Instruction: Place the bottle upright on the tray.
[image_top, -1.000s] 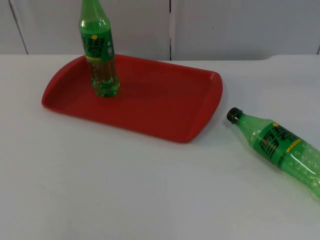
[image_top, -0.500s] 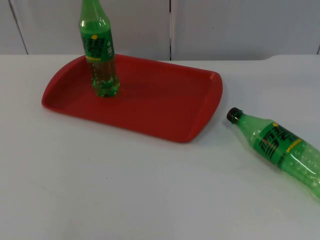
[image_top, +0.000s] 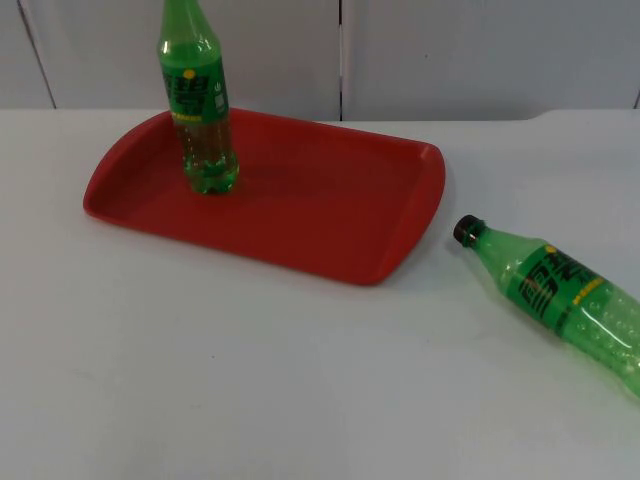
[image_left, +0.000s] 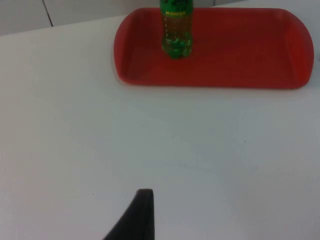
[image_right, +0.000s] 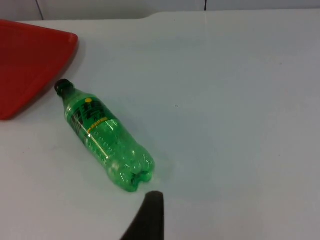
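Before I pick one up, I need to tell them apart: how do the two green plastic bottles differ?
The green plastic bottle on the red tray stands upright; the green plastic bottle on the white table lies on its side. One is on the red tray, the other off it. Both carry green labels.

Lab test bench, not a home setting: a plain white table top (image_top: 250, 380) is running back to a grey partition wall (image_top: 450, 50) along the upper frame, its panel seams showing; a staged red tray (image_top: 300, 215) is sitting upper left.
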